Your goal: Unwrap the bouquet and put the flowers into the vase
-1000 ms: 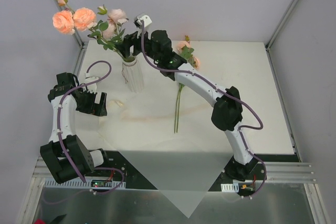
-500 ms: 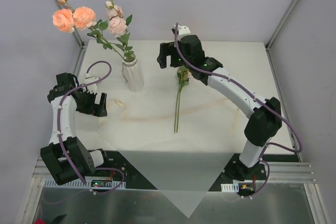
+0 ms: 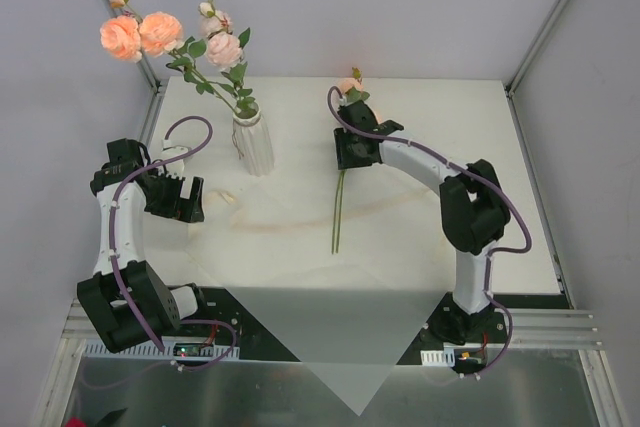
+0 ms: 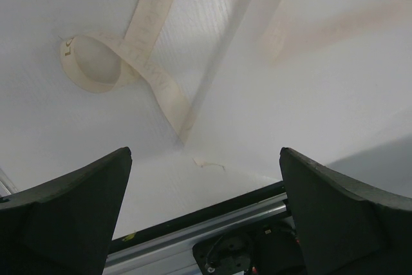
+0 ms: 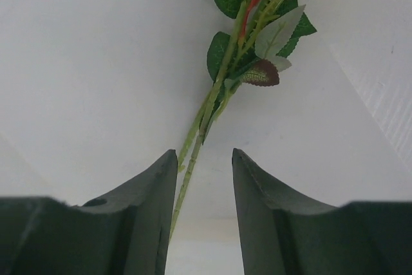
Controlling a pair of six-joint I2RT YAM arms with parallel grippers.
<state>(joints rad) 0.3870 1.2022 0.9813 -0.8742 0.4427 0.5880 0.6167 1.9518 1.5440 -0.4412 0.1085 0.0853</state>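
The white ribbed vase (image 3: 254, 144) stands at the back left with several peach-pink flowers (image 3: 141, 35) in it. Two more leafy stems lie flat on the table, their blooms (image 3: 352, 84) toward the back. My right gripper (image 3: 348, 159) is down over those stems. In the right wrist view a green stem (image 5: 205, 113) runs between the fingers (image 5: 154, 185), close against the left one, and the right gripper (image 5: 203, 152) still has a gap. My left gripper (image 3: 188, 205) hovers wide open at the left.
A loose pale ribbon (image 4: 153, 69) curls on the white surface under the left gripper (image 4: 205, 152). The table's near metal rail (image 4: 212, 223) shows below it. Frame posts (image 3: 545, 32) stand at the back corners.
My right arm left the vase, where a pale-pink stem now stands free, swung right and came down over the lying stems. Its jaws widened, then narrowed. The left arm stayed still.
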